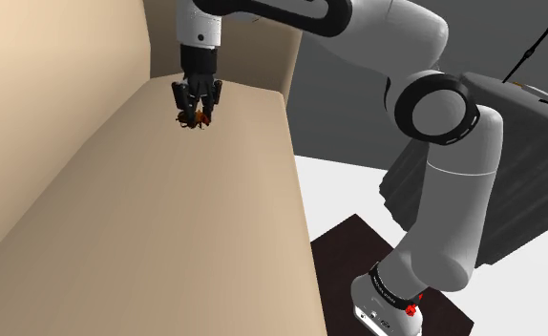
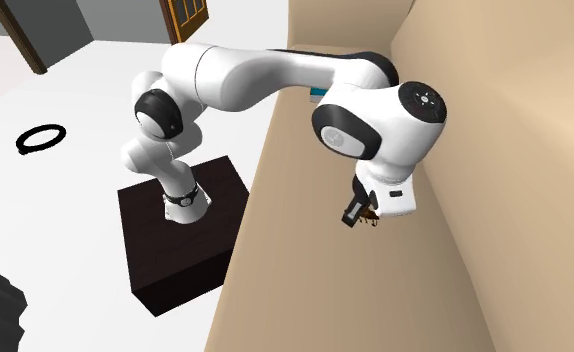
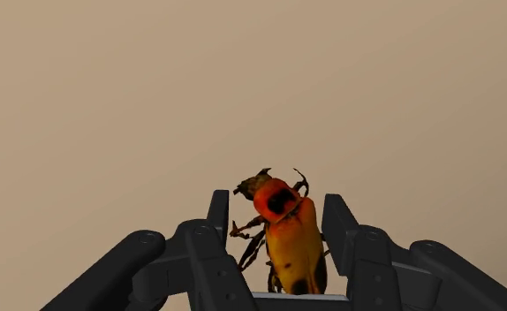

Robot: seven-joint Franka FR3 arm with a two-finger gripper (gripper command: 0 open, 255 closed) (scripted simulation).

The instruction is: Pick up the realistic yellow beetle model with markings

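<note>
claw [image 3: 276,200]: two fingers squeezed on the beetle [image 3: 292,240] | beetle: between the fingers, by the far corner of the tan top [image 1: 167,239] | long side runs along the fingers, head pointing out

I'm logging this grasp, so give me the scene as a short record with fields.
arm: white, reaching over the tan surface
gripper: black, closed on the beetle
beetle: yellow-orange body, red front with a black mark, dark legs
beetle position: between the fingers, head past the fingertips
stand: dark box
</note>
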